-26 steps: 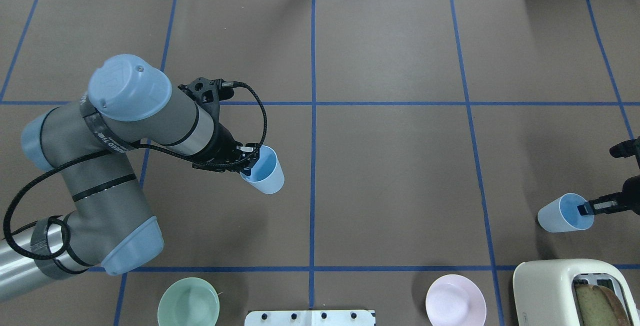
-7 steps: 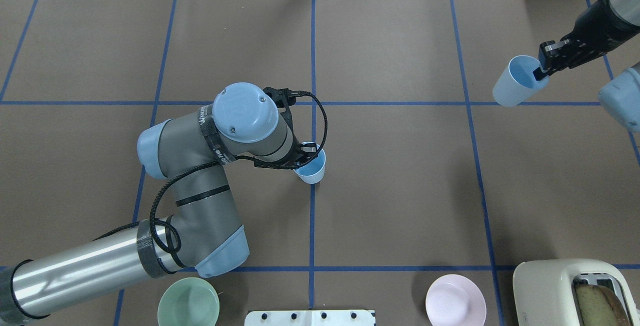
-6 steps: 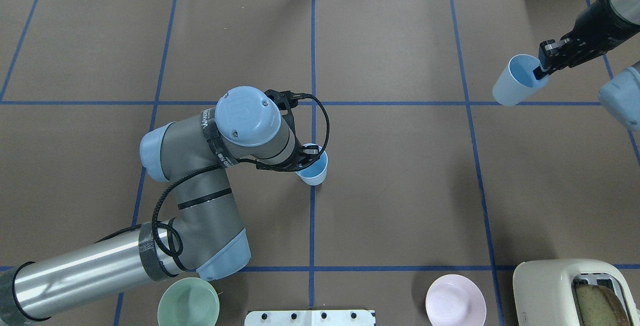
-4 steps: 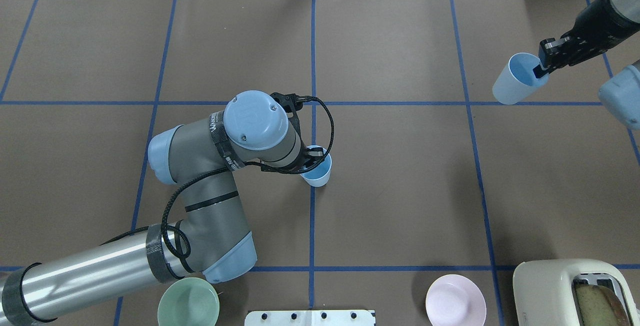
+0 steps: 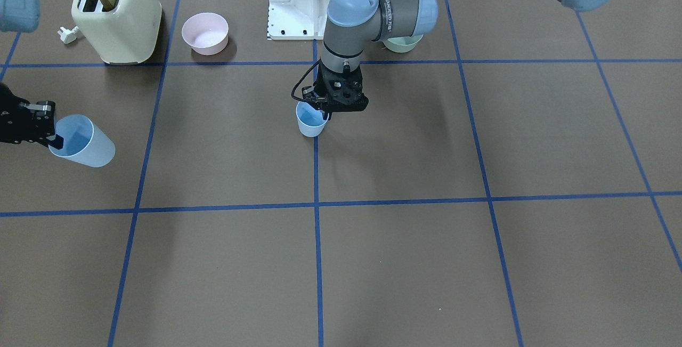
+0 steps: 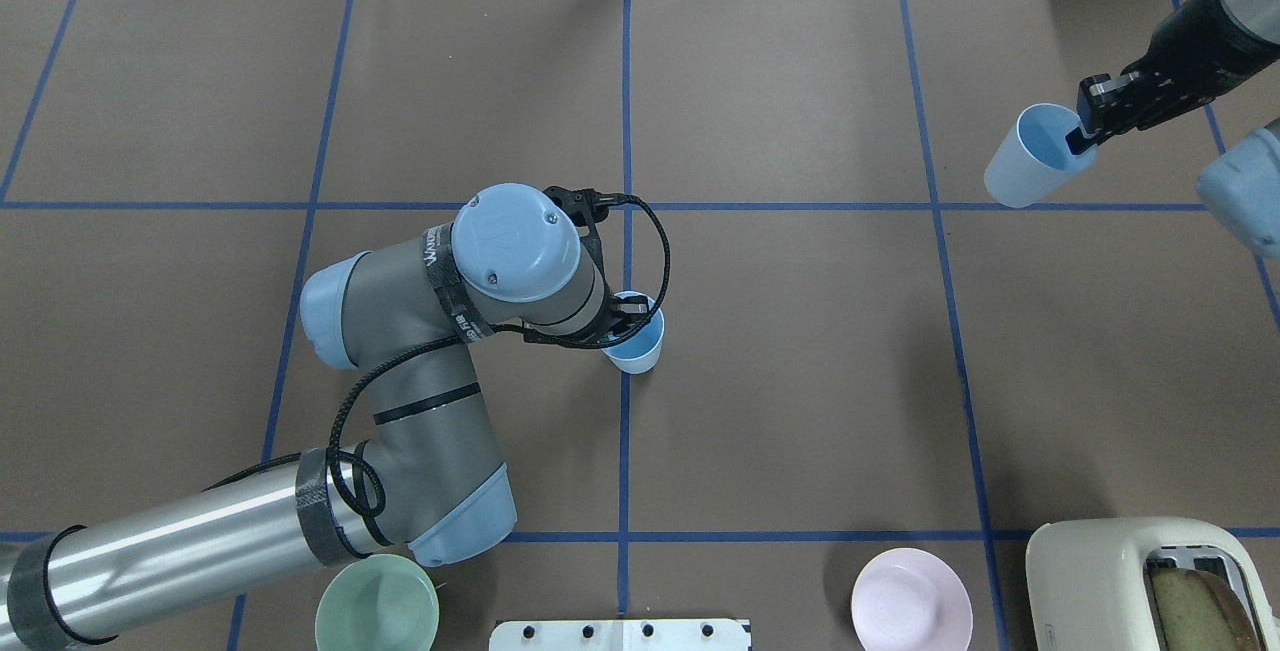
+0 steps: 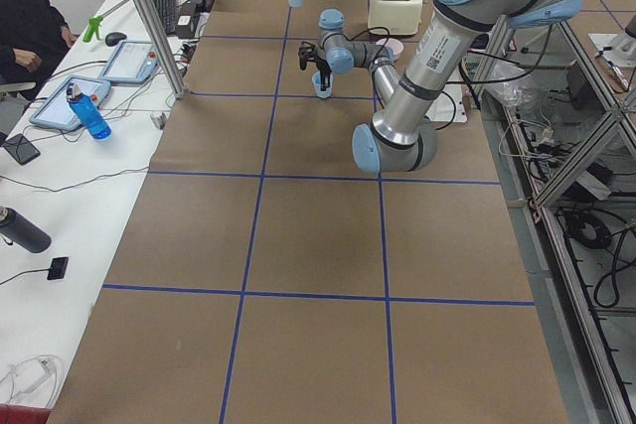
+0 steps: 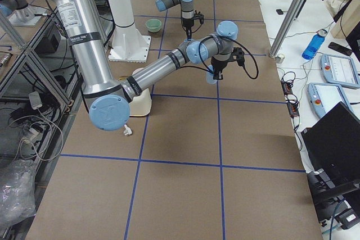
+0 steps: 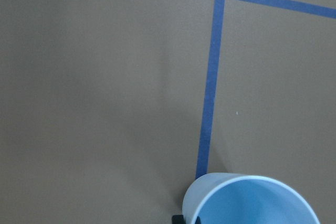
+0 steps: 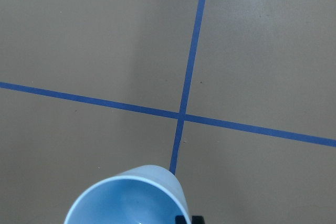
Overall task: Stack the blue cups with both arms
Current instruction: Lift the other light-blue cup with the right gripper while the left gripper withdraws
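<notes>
Two pale blue cups show. My left gripper (image 6: 622,316) is shut on the rim of one blue cup (image 6: 635,339), upright on the table's middle blue line; it also shows in the front view (image 5: 310,119) and the left wrist view (image 9: 252,200). I cannot tell whether its base touches the table. My right gripper (image 6: 1082,136) is shut on the rim of the other blue cup (image 6: 1030,171), held about upright above the far right of the table, also in the front view (image 5: 82,142) and the right wrist view (image 10: 128,198).
A cream toaster (image 6: 1150,581) with bread stands at the near right corner. A pink bowl (image 6: 910,599) and a green bowl (image 6: 377,603) sit along the near edge beside the white base pedestal (image 6: 620,634). My left elbow hangs over the green bowl's side.
My left arm has carried its cup rightward to the middle line and now barely moves. My right arm has lifted its cup from the near right to the far right.
</notes>
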{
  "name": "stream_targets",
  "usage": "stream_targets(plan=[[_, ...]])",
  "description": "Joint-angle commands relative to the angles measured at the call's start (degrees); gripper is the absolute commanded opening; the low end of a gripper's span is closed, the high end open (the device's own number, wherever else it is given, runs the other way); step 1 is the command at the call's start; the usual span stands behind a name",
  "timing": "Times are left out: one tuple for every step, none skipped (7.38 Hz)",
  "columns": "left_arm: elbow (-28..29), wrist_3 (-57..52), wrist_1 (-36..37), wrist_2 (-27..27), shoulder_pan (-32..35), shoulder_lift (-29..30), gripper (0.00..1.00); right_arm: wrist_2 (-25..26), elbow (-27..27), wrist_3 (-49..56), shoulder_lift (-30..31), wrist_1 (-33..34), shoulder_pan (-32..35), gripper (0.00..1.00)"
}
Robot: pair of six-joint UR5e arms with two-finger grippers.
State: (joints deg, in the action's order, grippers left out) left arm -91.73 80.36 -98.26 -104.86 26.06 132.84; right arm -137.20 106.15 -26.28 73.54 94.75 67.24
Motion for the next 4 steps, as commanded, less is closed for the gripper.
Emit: stream_targets(plan=[[0.0,-0.1,0.0,0.0,0.0,-0.3,0.0,0.0,0.0,0.0,-0.1,0.0,0.0,0.0],[-0.1,-0.6,-0.2,0.0,0.1,-0.4,0.24,0.0,0.0,0.0,-0.1,0.0,0.1,0.0],[-0.4,-1.9,-1.4,-0.1,0.3,-0.5,0.41,0.0,0.0,0.0,-0.1,0.0,0.1,0.0],[-0.4,-2.0,-2.7,-0.2,0.4,-0.8,0.8,0.0,0.0,0.0,-0.1,0.0,0.1,0.0]])
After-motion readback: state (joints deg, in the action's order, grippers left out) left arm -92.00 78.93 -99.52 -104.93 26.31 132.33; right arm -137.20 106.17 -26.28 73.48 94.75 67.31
